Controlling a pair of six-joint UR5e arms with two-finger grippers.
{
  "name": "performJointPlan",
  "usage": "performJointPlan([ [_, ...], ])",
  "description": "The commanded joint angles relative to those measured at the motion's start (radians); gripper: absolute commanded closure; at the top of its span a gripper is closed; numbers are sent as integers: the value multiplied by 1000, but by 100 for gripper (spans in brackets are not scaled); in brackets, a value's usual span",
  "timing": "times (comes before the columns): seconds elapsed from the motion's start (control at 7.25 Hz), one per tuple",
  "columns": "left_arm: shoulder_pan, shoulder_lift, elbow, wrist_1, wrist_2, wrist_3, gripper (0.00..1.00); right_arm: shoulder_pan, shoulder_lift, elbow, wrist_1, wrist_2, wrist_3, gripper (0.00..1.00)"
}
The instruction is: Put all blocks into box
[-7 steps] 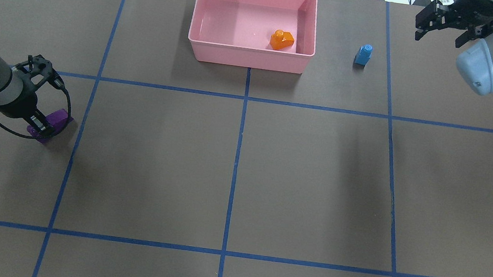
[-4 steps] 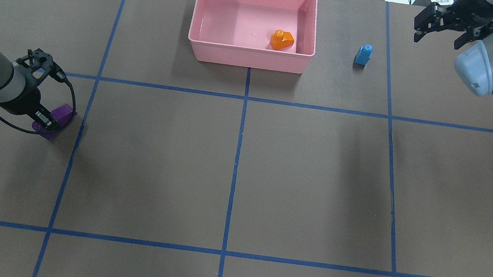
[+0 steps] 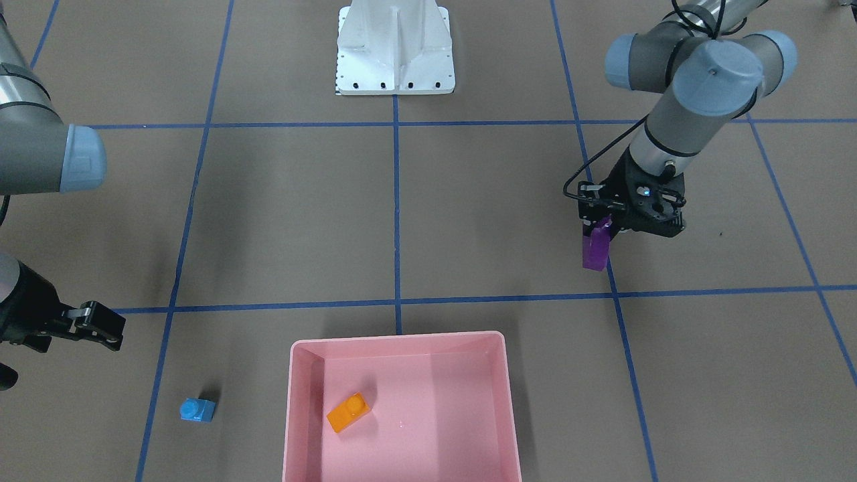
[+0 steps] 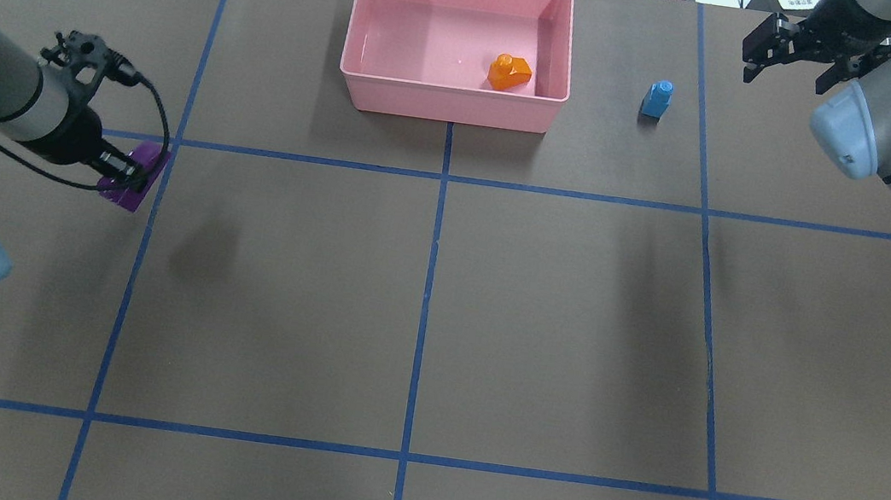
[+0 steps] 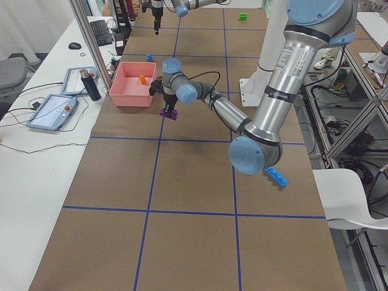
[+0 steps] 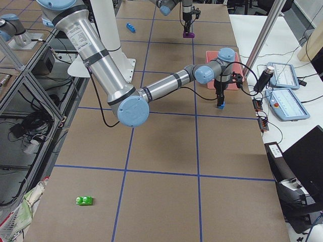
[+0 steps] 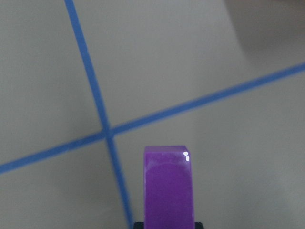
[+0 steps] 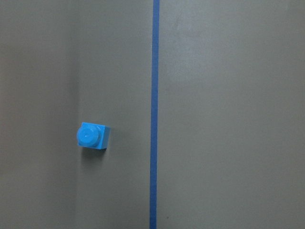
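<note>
I see left pincer (image 4: 120,171) clamped on purple block (image 3: 594,249), held off bench (image 4: 420,315), left-middle of overhead frame. Block's long axis runs straight out from pincer tips. Right pincer (image 4: 790,67) spread wide, holding nothing, upper right. Orange block (image 4: 510,74) lies diagonal in box (image 4: 448,102), right side. Blue cube (image 4: 656,99) on bench right of box, stud up.

Brown table cover (image 4: 571,344) with blue tape grid (image 4: 428,282), white metal base (image 3: 395,47), two tablets (image 5: 51,111) beside a dark bottle (image 5: 91,85).
</note>
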Motion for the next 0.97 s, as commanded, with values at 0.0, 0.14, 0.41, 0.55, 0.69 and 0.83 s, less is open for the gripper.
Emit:
performJointPlan([
  [0.0, -35, -275, 162, 152, -3, -57, 100, -8, 7, -38, 32, -4, 2, 0],
  [0.14, -41, -416, 344, 144, -1, -80, 100, -11, 9, -38, 33, -4, 3, 0],
  [0.41, -49, -654, 720, 83, -1, -126, 100, -21, 12, -43, 33, -4, 8, 0],
  [0.55, -47, -693, 829, 19, -1, -176, 100, -24, 13, -43, 33, -4, 9, 0],
  [0.69, -46, -735, 903, 11, -1, -178, 100, -27, 29, -56, 33, -4, 9, 0],
  [0.83, -40, -776, 987, -49, -1, -203, 100, -34, 58, -88, 33, -4, 9, 0],
])
